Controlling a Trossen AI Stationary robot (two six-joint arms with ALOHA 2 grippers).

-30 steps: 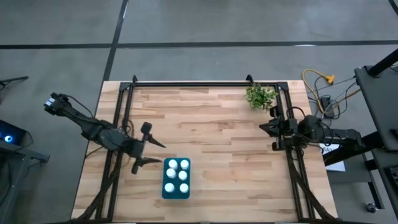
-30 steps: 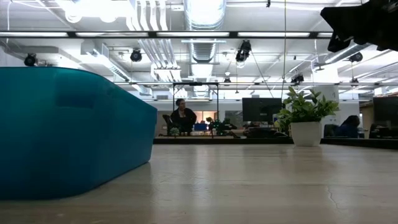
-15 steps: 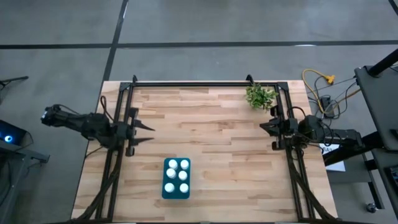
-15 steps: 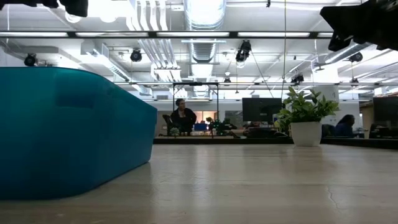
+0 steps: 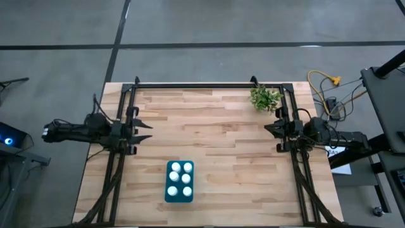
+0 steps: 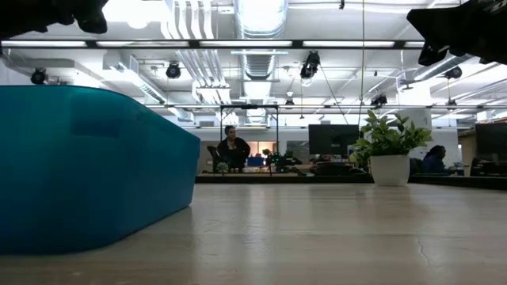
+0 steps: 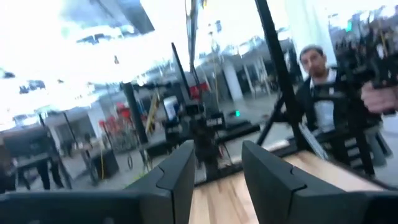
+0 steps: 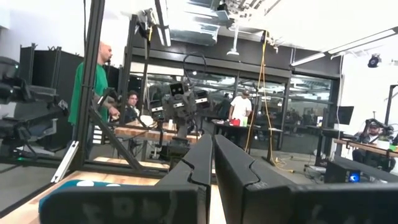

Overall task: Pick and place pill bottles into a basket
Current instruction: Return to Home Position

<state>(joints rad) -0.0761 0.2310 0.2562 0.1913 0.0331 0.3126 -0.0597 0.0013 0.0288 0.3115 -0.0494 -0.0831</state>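
The pill bottles (image 5: pixel 181 178) sit in the basket (image 5: pixel 179 199) on the table (image 5: pixel 228 152), plant (image 5: pixel 264 98) far behind.

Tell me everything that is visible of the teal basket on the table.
The basket is a small teal-blue rectangular bin with rounded corners and smooth, plastic-looking walls. It stands flat on the wooden table, near the table's lower edge in the high view, slightly left of the middle. Six white-capped pill bottles stand upright inside it in two rows of three and fill it. Nothing else touches it.

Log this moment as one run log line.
basket: six pill bottles inside | left gripper: open, empty, at left edge of table | right gripper: shut, at right edge
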